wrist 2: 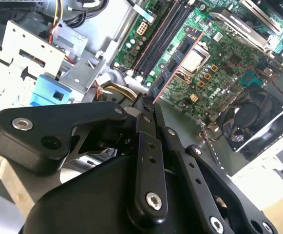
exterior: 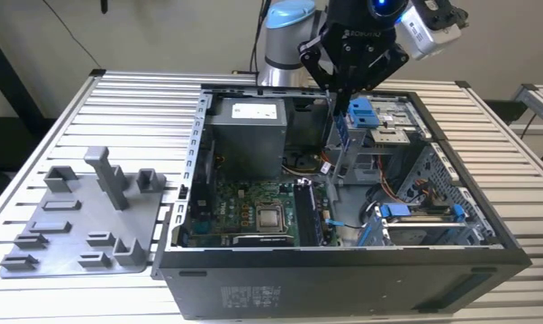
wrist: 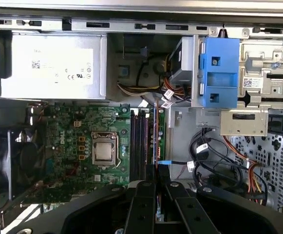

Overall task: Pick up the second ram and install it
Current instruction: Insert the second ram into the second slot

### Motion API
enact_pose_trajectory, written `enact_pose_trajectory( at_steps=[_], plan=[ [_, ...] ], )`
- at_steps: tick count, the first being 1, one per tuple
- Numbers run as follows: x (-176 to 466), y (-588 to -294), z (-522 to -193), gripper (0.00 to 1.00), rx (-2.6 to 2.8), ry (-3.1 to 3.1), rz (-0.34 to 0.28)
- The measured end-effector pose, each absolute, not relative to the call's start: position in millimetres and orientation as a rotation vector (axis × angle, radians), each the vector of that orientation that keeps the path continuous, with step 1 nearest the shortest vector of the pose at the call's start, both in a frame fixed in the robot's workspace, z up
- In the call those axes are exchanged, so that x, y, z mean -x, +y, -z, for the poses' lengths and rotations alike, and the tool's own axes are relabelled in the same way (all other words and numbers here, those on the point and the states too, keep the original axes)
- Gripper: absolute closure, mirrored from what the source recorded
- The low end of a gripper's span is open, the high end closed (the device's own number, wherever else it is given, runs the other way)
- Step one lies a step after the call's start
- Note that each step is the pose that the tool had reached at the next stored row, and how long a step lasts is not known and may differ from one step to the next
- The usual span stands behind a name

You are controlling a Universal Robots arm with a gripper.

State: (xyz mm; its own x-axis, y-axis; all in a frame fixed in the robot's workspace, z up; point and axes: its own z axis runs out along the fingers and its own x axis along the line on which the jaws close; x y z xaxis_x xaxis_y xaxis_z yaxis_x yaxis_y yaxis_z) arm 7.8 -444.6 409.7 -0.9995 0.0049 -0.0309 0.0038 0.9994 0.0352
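Pincer [wrist 2: 144, 101] clamps the second ram [wrist 2: 178, 60] above slots of the green motherboard [wrist: 78, 146].

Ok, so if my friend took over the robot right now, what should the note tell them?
Gripper: shut on the second ram, held near its middle and lying roughly level over the open computer case, above the motherboard near its long black slots.
Done: the stick is picked up and away from the grey tray.
Left: it is not yet seated in a slot.
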Motion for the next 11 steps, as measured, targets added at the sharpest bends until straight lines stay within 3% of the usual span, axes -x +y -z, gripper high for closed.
enact_pose_trajectory(
  at_steps=[11],
  plan=[
    [-7.9, -446.1, -399.7, 0.86, -0.007, 3.110, -0.055]
  ],
)
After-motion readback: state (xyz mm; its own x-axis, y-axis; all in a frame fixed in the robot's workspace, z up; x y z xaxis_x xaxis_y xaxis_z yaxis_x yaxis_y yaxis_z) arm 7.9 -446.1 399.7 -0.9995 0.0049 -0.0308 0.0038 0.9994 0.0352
